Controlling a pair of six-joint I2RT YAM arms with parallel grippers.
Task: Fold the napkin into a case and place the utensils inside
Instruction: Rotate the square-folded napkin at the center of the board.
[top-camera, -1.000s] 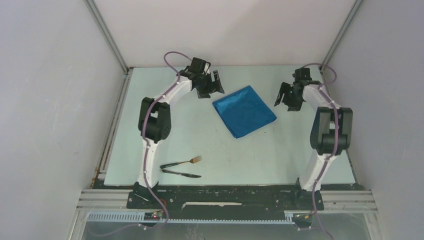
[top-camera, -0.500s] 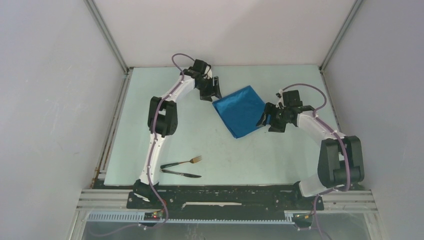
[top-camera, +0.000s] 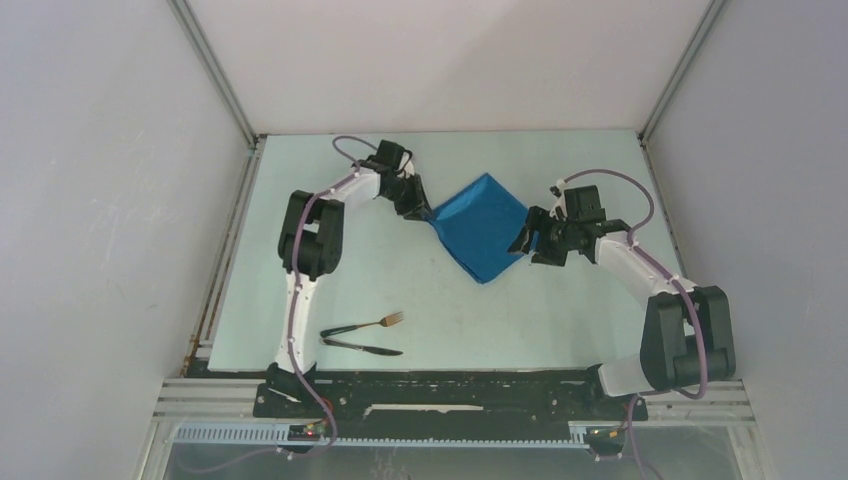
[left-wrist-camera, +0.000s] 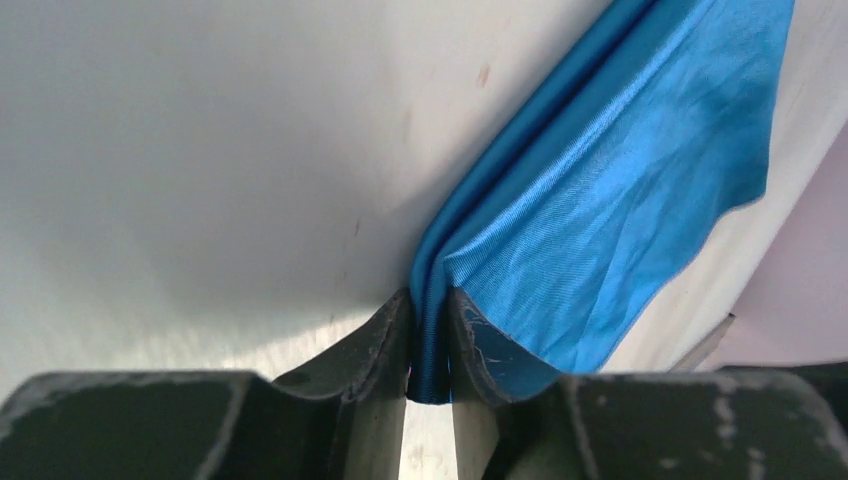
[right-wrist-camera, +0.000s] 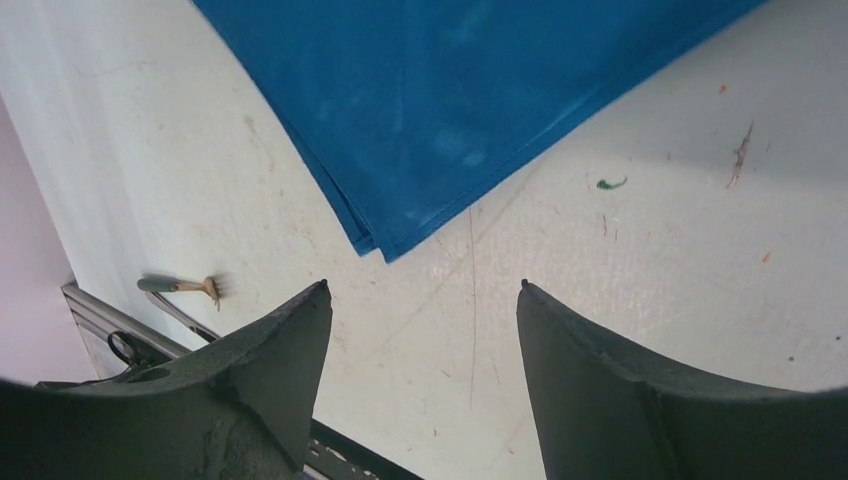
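Observation:
The bright blue napkin (top-camera: 481, 227) lies folded in a diamond in the middle of the table. My left gripper (top-camera: 425, 211) is shut on its left corner; in the left wrist view the blue napkin (left-wrist-camera: 600, 190) is pinched between both fingers (left-wrist-camera: 385, 335). My right gripper (top-camera: 527, 244) hovers open just right of the cloth. In the right wrist view a corner of the napkin (right-wrist-camera: 440, 110) lies ahead of the gripper (right-wrist-camera: 423, 290), nothing between the fingers. The fork (top-camera: 372, 324) and the dark knife (top-camera: 362, 347) lie side by side near the front left.
Grey walls and metal frame rails (top-camera: 215, 70) close in the table on three sides. The black base rail (top-camera: 450, 395) runs along the near edge. The fork head (right-wrist-camera: 205, 288) shows far off in the right wrist view.
My left gripper has closed on the napkin's left corner and the cloth has shifted and bunched slightly. My right arm swung from the back right down to the napkin's right side.

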